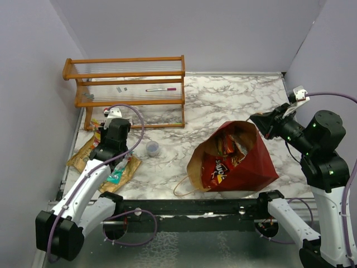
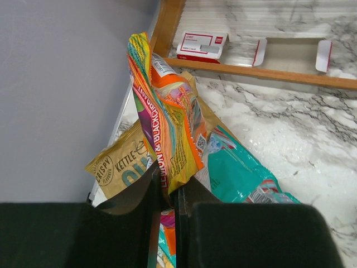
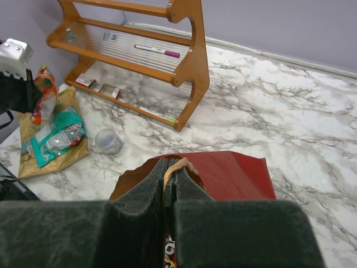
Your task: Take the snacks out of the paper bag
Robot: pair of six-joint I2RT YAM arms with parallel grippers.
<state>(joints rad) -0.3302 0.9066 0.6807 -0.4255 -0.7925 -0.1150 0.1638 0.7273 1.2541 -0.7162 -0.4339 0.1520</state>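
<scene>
Left fingers (image 2: pixel 195 198) gripping orange packet (image 2: pixel 167 128) above teal packet (image 2: pixel 240 173), left of paper bag (image 1: pixel 245 162), right fingers (image 3: pixel 139 201) pinching its handle.

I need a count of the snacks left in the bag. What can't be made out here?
- Top view: any packets deeper in the paper bag, hidden by its red wall.
- Right wrist view: the bag's mouth, covered by the right gripper.
- Left wrist view: the orange packet bottom, behind the left gripper.

Marble-patterned tabletop (image 1: pixel 234 100) enclosed by plain lilac-grey walls (image 1: pixel 223 33).
A wooden rack (image 1: pixel 128 60) with ribbed clear shelves is positioned at the rear left; the surface is evenly lit.
</scene>
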